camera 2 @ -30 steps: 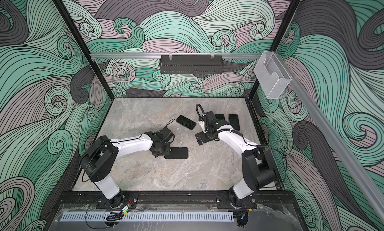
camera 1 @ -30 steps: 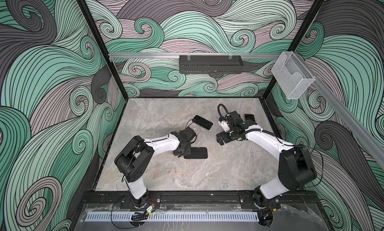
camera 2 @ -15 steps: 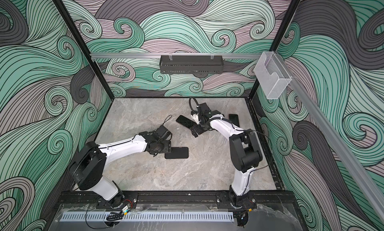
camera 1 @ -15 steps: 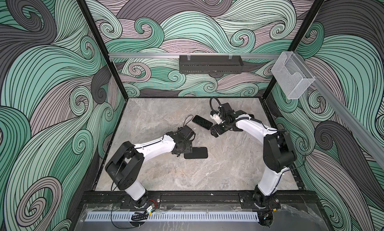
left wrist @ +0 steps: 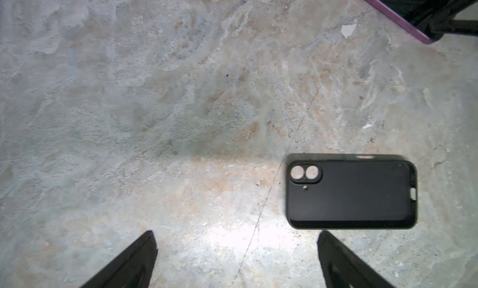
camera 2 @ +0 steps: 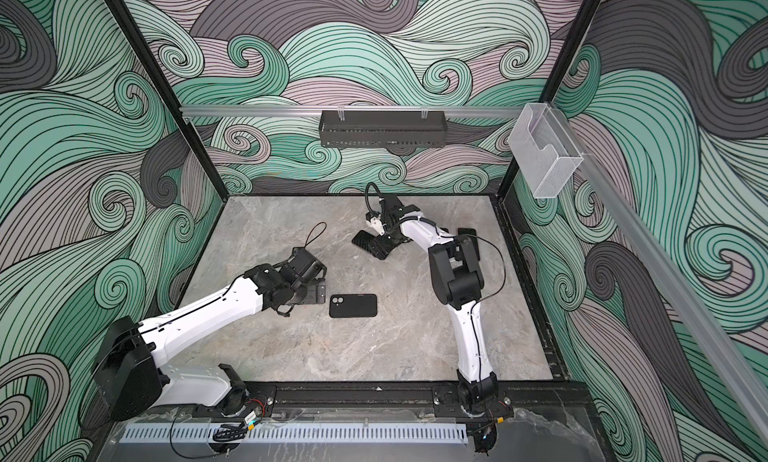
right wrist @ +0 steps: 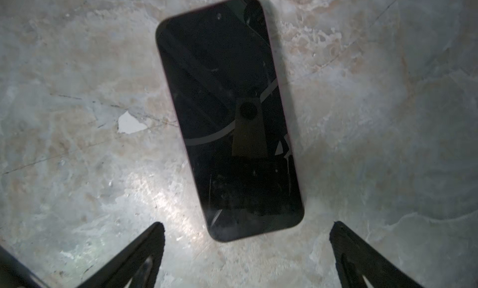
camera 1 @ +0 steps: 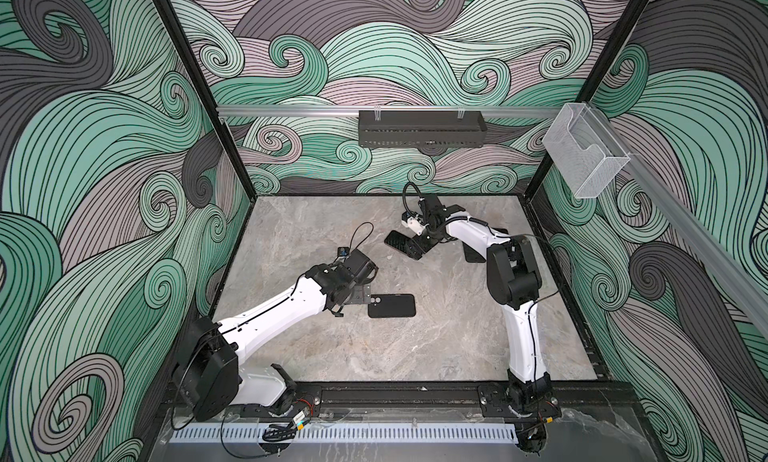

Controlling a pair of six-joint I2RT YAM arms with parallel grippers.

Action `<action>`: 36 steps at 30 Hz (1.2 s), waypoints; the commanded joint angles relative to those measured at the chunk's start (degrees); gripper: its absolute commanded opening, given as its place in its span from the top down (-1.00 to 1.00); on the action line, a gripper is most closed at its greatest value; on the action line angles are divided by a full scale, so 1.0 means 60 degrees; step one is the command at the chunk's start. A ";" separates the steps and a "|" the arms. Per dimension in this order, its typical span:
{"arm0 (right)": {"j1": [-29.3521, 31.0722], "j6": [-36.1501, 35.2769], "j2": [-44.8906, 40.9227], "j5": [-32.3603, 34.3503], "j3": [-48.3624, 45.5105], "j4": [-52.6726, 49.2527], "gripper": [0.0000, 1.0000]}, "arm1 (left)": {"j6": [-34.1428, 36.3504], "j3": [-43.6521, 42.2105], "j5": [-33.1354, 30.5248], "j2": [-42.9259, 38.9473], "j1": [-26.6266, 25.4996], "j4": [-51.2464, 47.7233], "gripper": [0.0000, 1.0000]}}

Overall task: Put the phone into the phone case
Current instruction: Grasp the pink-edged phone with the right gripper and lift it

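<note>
The black phone case (camera 1: 391,311) (camera 2: 353,305) (left wrist: 351,191) lies flat on the marble table, its two round camera holes toward my left gripper. That left gripper (camera 1: 360,296) (camera 2: 318,294) (left wrist: 236,237) stands open just beside the case's camera end, holding nothing. The phone (camera 1: 395,240) (camera 2: 362,239) (right wrist: 230,118) lies screen up further back; its purple edge (left wrist: 403,17) shows in the left wrist view. Over its near end hovers my right gripper (camera 1: 415,248) (camera 2: 380,248) (right wrist: 247,227), open, one finger on either side, and empty.
Another dark flat device (camera 1: 473,254) (camera 2: 467,233) lies partly under the right arm near the right wall. A black rack (camera 1: 422,127) hangs on the back wall, and a silver-white mesh holder (camera 1: 586,152) on the right rail.
My left gripper has opened, let go of the case and drawn back to the left. The right gripper has swung back and left, from the table's middle to over the phone.
</note>
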 commanded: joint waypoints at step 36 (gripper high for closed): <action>0.0684 -0.0331 0.3293 0.1009 0.4540 -0.3177 -0.25 | 0.0663 -0.1358 -0.1078 -0.3180 0.0104 -0.0610 -0.97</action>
